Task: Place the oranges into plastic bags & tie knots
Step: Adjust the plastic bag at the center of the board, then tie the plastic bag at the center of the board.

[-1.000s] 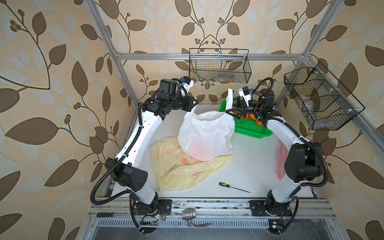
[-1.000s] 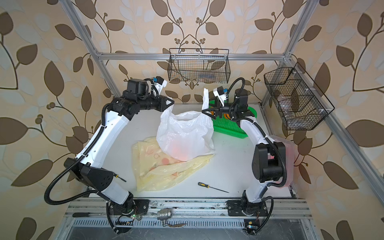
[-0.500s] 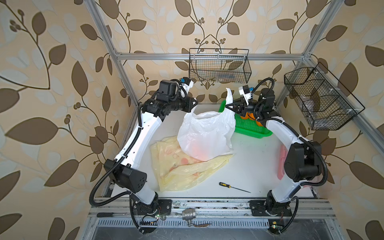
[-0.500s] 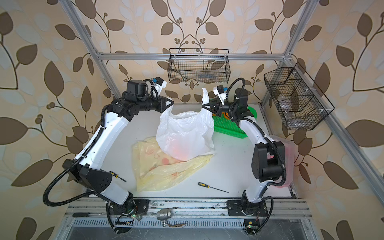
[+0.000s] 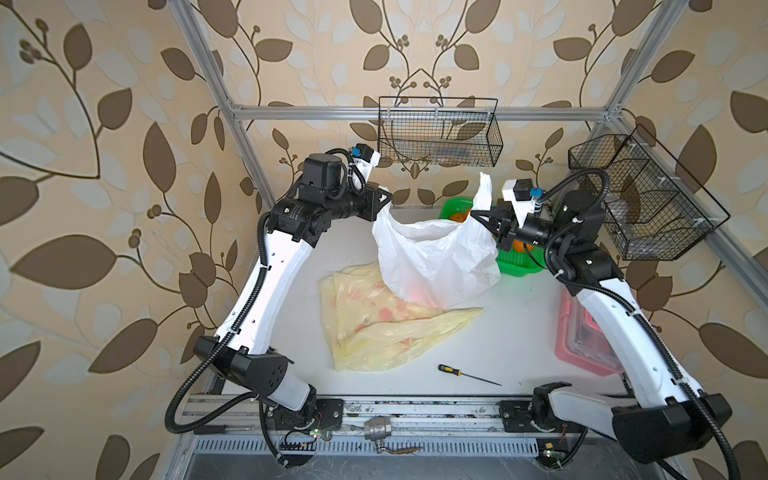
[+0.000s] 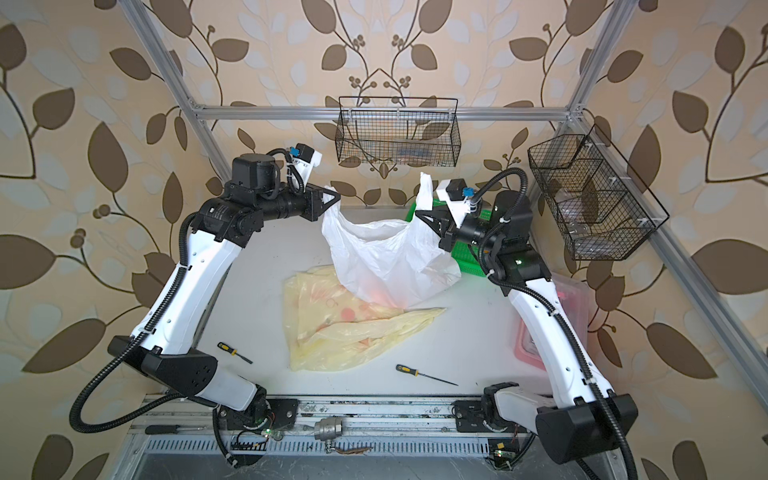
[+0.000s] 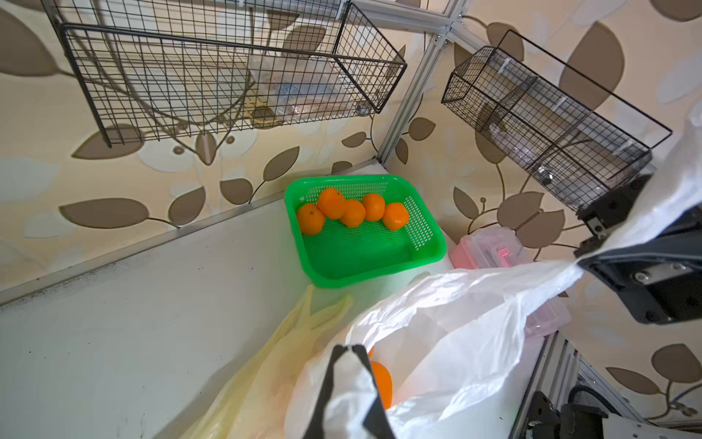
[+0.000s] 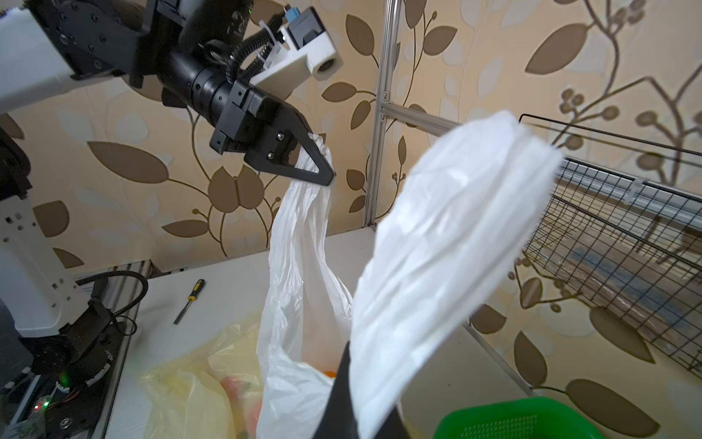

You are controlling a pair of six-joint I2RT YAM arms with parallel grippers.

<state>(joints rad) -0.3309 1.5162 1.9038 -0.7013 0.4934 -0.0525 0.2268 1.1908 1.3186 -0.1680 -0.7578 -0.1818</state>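
Two wire baskets [image 5: 438, 133] [image 5: 640, 195] on leaf-papered walls [image 5: 124, 124], white counter [image 5: 519, 332] below. Pinched on white bag [image 5: 432, 257] handles with left fingers [image 8: 273, 137] and right fingers [image 7: 645, 281]

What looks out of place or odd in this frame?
Two screwdrivers lie loose on the table: a long screwdriver near the front edge, a short screwdriver further left. Tools look stray in a fruit-bagging scene.

White arm shells [image 5: 266, 299], blk joints [image 5: 299, 214], corrugated blk cables [image 5: 169, 415], silver screws [image 8: 280, 135].

The upright bag [image 5: 432, 257] rests partly on the flat bags [image 5: 374, 332], basket [image 5: 519, 266] behind to its right, screwdriver [image 5: 465, 374] in front.
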